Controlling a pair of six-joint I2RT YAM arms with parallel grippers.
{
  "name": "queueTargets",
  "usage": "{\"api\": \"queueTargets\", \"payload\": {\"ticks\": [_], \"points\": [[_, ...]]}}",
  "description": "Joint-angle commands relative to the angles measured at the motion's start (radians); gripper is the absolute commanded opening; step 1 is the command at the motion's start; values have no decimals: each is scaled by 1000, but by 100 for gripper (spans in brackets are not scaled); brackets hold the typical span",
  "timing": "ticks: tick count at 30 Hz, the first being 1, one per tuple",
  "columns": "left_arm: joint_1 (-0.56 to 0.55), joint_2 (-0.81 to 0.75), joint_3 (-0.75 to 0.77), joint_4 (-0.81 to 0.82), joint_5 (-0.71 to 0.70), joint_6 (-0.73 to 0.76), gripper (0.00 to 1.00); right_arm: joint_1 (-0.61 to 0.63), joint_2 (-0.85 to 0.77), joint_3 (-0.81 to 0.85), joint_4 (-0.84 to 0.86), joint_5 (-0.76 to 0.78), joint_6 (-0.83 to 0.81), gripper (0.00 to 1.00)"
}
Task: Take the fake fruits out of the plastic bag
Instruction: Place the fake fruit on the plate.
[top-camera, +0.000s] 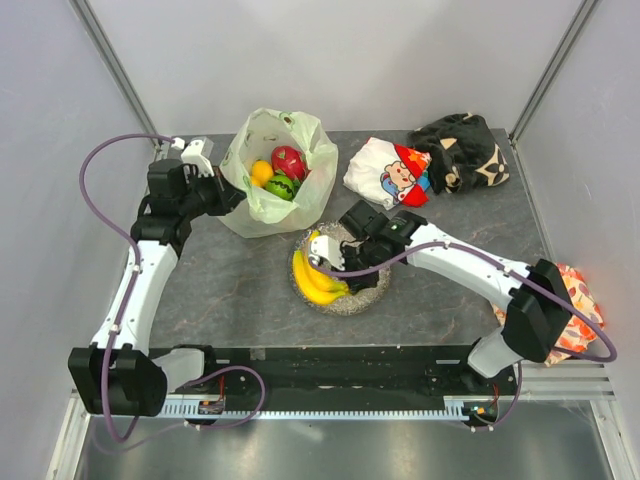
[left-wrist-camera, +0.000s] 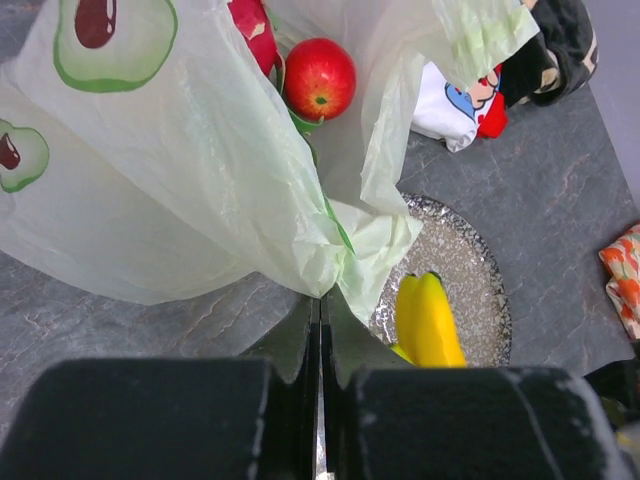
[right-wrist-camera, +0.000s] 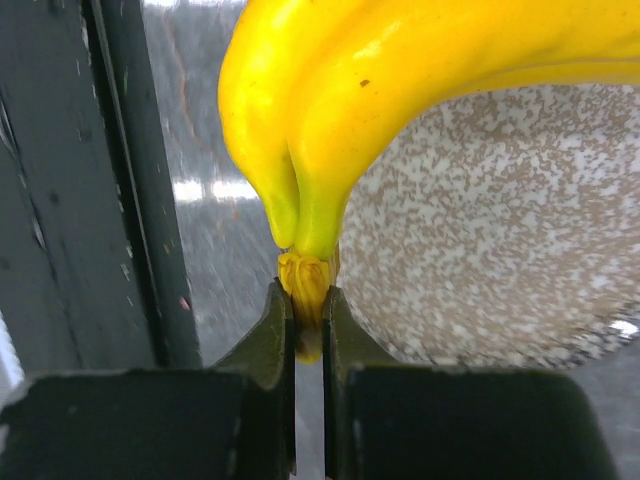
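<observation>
The pale green plastic bag (top-camera: 262, 210) lies open at the back left of the table. Inside it are an orange fruit (top-camera: 262, 172), a red apple (top-camera: 288, 160) and a dark green fruit (top-camera: 281, 187). My left gripper (top-camera: 235, 195) is shut on the bag's rim; the left wrist view looks up at the red apple (left-wrist-camera: 320, 78). Yellow bananas (top-camera: 315, 280) lie over the round speckled dish (top-camera: 372, 292). My right gripper (right-wrist-camera: 308, 300) is shut on the stem of the bananas (right-wrist-camera: 380, 80), over the dish.
A white cartoon-printed cloth (top-camera: 388, 172) and a black patterned cloth (top-camera: 462, 150) lie at the back right. An orange leaf-patterned cloth (top-camera: 578, 300) sits at the right edge behind the right arm's base. Grey walls close in on both sides.
</observation>
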Motion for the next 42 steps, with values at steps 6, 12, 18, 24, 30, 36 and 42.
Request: {"api": "queueTargets", "payload": {"ticks": [6,12,18,24,30,36,42], "points": [[3,-60,7,14,-2,30,2,7,118,-29,339,-84,439,0],[3,-79,-12,3,13,23,2,6,204,-12,372,-49,452,0],[3,-99,-21,1,19,34,2,6,222,-49,388,-11,453,14],[3,-101,-20,3,29,33,2,7,215,-41,377,23,452,46],[3,-101,-19,1,36,31,2,6,207,21,274,23,387,67],[3,-106,-15,1,56,34,2,-37,153,251,6,11,260,69],[3,-144,-15,-31,85,54,2,-111,222,586,-85,-78,257,55]]}}
